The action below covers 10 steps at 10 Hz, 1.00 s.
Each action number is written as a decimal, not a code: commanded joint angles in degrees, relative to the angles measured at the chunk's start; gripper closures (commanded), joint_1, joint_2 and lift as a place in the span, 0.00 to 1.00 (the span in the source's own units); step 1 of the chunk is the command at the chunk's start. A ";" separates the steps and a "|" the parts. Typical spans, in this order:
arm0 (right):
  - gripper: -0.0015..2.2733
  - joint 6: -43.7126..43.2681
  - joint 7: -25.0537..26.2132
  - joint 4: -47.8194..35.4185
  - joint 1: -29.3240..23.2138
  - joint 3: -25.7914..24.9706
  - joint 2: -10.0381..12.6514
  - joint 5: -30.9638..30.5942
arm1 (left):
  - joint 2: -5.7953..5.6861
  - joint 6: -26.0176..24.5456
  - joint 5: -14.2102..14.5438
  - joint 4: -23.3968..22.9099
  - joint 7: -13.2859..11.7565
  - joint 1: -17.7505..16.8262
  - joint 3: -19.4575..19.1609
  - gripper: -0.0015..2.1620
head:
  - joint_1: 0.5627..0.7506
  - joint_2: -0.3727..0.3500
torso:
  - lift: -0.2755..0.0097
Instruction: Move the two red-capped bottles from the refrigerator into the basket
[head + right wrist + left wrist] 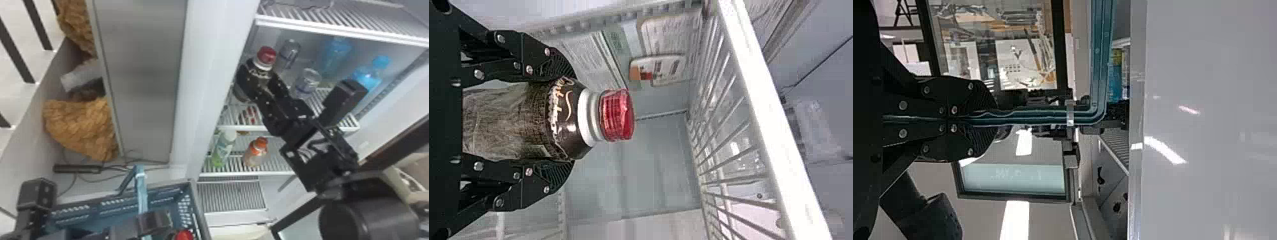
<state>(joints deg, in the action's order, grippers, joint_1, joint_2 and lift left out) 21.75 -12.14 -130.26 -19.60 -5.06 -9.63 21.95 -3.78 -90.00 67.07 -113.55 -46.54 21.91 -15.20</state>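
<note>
Inside the refrigerator (217, 48), toward its left side and over a wire shelf (229, 127), holds a red-capped bottle (261, 72) roughly upright, with both fingers of the right end effector (565, 119) clamped around it, below the cap. No telling about contact with the shelf. In front of the refrigerator, inside the basket (199, 217), shows another red cap (184, 235); probably counts as the first bottle delivered. Also outside the refrigerator, at the basket's handle (1038, 116), grips with the left end effector (984, 120), fingers pressed together on it. Looks like the second pick, grasp made. Next, raise slightly, draw straight out past the refrigerator's frame, then lower into the basket before letting go.
</note>
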 commanded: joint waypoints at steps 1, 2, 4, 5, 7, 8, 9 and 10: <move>0.56 1.45 -0.43 -4.67 -4.72 -1.68 -0.13 1.36 | 0.00 -0.03 0.00 0.00 0.05 -0.12 0.00 0.56 | 0.70 0.17 | 0.97; 0.56 2.58 -0.52 -7.76 -8.10 -2.94 -0.04 2.16 | 0.00 -0.03 0.12 0.00 0.05 0.02 0.00 0.56 | 0.70 0.16 | 0.97; 0.56 5.39 -2.01 -12.26 -12.88 -3.74 -0.04 3.99 | 0.09 -0.03 0.46 0.00 0.14 -0.12 0.11 0.56 | 0.70 0.14 | 0.97; 0.56 7.08 -2.98 -14.51 -14.85 -3.74 0.05 4.45 | 0.18 -0.03 0.46 0.00 0.14 -0.12 0.11 0.56 | 0.70 0.14 | 0.97; 0.56 9.75 -5.53 -16.48 -18.08 -3.63 0.66 5.13 | 0.26 -0.03 0.69 0.00 0.14 -0.26 0.11 0.56 | 0.70 0.17 | 0.97; 0.56 11.30 -6.41 -17.47 -19.21 -3.28 0.75 5.25 | 0.26 -0.03 1.03 0.00 0.14 -0.26 0.11 0.56 | 0.70 0.18 | 0.97; 0.56 13.12 -7.99 -17.75 -19.77 -3.05 0.75 5.36 | 0.26 -0.03 1.14 0.00 0.14 -0.26 0.11 0.56 | 0.70 0.20 | 0.97; 0.56 15.51 -9.66 -17.89 -19.63 -3.05 0.75 5.36 | 0.35 -0.03 1.14 0.00 0.14 -0.26 0.11 0.56 | 0.70 0.21 | 0.97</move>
<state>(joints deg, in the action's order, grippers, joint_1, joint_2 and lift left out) 35.95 -21.71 -148.04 -39.20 -8.14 -8.88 27.31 -3.45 -90.00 68.20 -113.55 -46.40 21.65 -15.08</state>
